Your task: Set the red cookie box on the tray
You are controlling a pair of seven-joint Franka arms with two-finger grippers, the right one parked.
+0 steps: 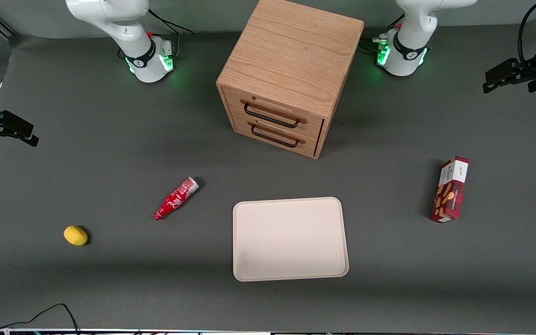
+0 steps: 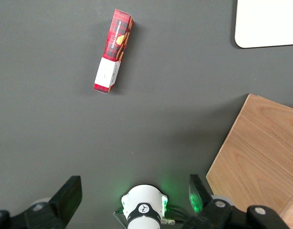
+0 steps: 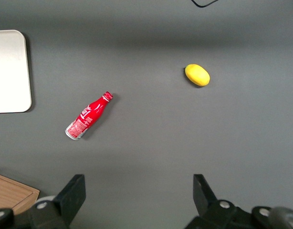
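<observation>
The red cookie box (image 1: 451, 189) lies flat on the dark table toward the working arm's end, well apart from the tray (image 1: 290, 238). Its white end points away from the front camera. The box also shows in the left wrist view (image 2: 113, 51), as does a corner of the tray (image 2: 268, 21). The tray is pale beige with nothing on it, and it lies nearer the front camera than the cabinet. My left gripper (image 1: 495, 79) hangs raised above the table at the working arm's end, farther from the front camera than the box. It is open and empty (image 2: 134, 193).
A wooden two-drawer cabinet (image 1: 291, 74) stands mid-table, both drawers shut. A small red bottle (image 1: 176, 198) and a yellow lemon (image 1: 76, 235) lie toward the parked arm's end. A black cable (image 1: 54, 311) lies at the table's front edge.
</observation>
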